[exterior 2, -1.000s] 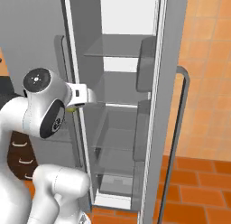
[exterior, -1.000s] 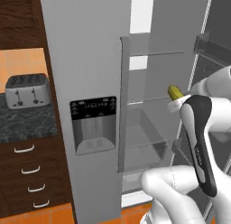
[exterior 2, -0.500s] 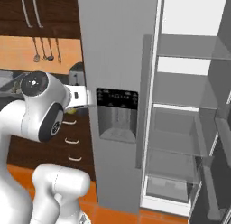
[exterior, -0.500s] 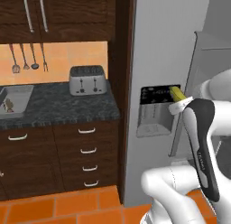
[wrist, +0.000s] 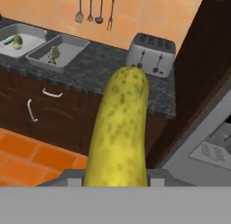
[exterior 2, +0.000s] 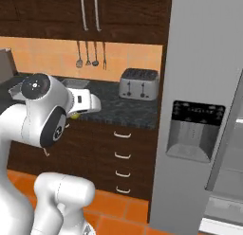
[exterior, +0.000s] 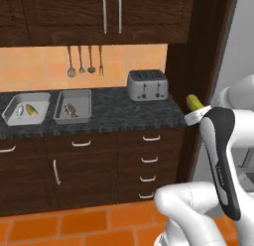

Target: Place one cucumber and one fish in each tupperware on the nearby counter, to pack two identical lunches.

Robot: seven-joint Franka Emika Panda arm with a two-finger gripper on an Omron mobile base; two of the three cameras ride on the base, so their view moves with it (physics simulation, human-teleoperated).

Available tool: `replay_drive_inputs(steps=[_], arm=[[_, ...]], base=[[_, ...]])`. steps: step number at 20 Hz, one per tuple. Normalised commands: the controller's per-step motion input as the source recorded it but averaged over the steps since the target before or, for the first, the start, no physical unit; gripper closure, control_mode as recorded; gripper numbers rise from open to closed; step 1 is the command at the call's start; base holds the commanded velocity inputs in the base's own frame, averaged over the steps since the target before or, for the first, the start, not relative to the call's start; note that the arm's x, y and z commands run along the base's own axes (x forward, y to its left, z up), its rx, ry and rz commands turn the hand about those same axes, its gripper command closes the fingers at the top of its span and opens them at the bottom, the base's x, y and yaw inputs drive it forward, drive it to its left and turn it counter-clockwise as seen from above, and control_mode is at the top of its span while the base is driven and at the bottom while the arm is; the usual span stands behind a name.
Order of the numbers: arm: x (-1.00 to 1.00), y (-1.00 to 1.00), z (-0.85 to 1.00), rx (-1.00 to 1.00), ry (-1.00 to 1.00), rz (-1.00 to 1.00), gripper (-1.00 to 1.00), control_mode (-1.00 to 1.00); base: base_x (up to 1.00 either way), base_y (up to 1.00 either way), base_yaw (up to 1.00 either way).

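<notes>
My gripper (exterior: 196, 111) is shut on a yellow-green cucumber (exterior: 194, 101), held in the air right of the counter (exterior: 124, 113). In the hand view the cucumber (wrist: 119, 128) stands up large between the fingers. Two grey tupperware trays lie at the counter's left. The left tray (exterior: 25, 95) holds a cucumber (exterior: 31, 110) and a fish (exterior: 19, 110). The right tray (exterior: 74, 92) holds one fish (exterior: 70, 109). The hand view shows both trays too: the left tray (wrist: 31, 30) and the right tray (wrist: 80, 47) with its fish (wrist: 54, 53).
A silver toaster (exterior: 147, 85) stands on the counter's right end, between the trays and my hand. A tall dark wood panel (exterior: 198, 51) and the grey fridge (exterior 2: 204, 111) are to the right. Utensils (exterior: 85, 61) hang on the orange wall. Drawers (exterior: 148, 160) sit below.
The whole view has swung left from the open fridge to the counter, so the base moved. The cucumber has stayed in my shut gripper throughout.
</notes>
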Motion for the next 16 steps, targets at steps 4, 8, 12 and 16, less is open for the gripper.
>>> replay_drive_inputs(steps=[4, 8, 12, 16], arm=[[0.00, 0.00, 0.00, 0.00, 0.00, 0.00, 1.00, 1.00], [0.00, 0.00, 0.00, 0.00, 0.00, 0.00, 1.00, 1.00], [0.00, 0.00, 0.00, 0.00, 0.00, 0.00, 1.00, 1.00], [0.00, 0.00, 0.00, 0.00, 0.00, 0.00, 1.00, 1.00]], base=[[0.65, 1.00, -0.04], [0.74, 1.00, -0.14], [0.65, 0.96, -0.22], [0.52, 0.25, -0.11]])
